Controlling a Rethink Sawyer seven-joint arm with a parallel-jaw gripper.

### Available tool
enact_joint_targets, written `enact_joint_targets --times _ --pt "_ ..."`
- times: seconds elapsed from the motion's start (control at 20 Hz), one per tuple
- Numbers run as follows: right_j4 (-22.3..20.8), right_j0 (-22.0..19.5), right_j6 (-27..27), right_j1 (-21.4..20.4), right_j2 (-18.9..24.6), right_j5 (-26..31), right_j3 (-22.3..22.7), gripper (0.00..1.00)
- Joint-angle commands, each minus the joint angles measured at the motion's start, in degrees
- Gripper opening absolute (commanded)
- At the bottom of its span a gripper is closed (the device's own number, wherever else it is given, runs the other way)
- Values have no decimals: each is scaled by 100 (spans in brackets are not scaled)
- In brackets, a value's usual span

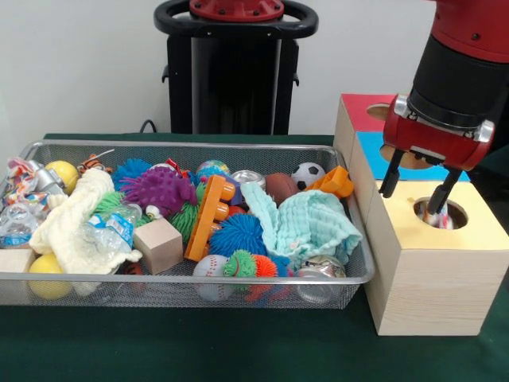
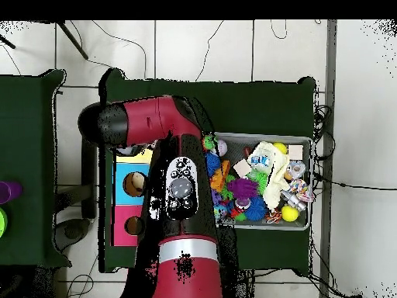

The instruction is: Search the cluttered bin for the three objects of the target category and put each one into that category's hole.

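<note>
My gripper (image 1: 413, 193) hangs open over the yellow-topped section (image 1: 477, 231) of the wooden sorting box, right of the bin. One fingertip (image 1: 434, 208) reaches the rim of the round hole (image 1: 450, 208), where a small pale object shows inside. Nothing is held between the fingers. The wire mesh bin (image 1: 199, 277) is heaped with toys: a purple spiky ball (image 1: 159, 189), a blue spiky ball (image 1: 238, 233), a baseball (image 1: 208, 267), a small soccer ball (image 1: 308, 173), a yellow ball (image 1: 62, 173). In the overhead view the arm (image 2: 182, 194) covers the gripper and part of the bin (image 2: 304, 141).
The box also has a blue section (image 1: 367, 147) and a red section (image 1: 358, 107) behind the yellow one, each with a hole. A mint cloth (image 1: 310, 223), a cream cloth (image 1: 75, 223), a wooden block (image 1: 157, 244), an orange toy (image 1: 208, 216) and cans lie among the toys.
</note>
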Motion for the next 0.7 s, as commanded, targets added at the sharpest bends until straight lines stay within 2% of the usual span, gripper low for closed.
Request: enact_joint_targets --times 0.05,0.25,0.5,0.7 --pt "-71 -261 -769 88 442 1161 -345 100" --pt "-47 -348 -794 186 512 1197 -488 100" --pt "-34 -320 -758 67 512 1385 -502 100" --pt "-29 -490 -911 112 582 1037 -282 100"
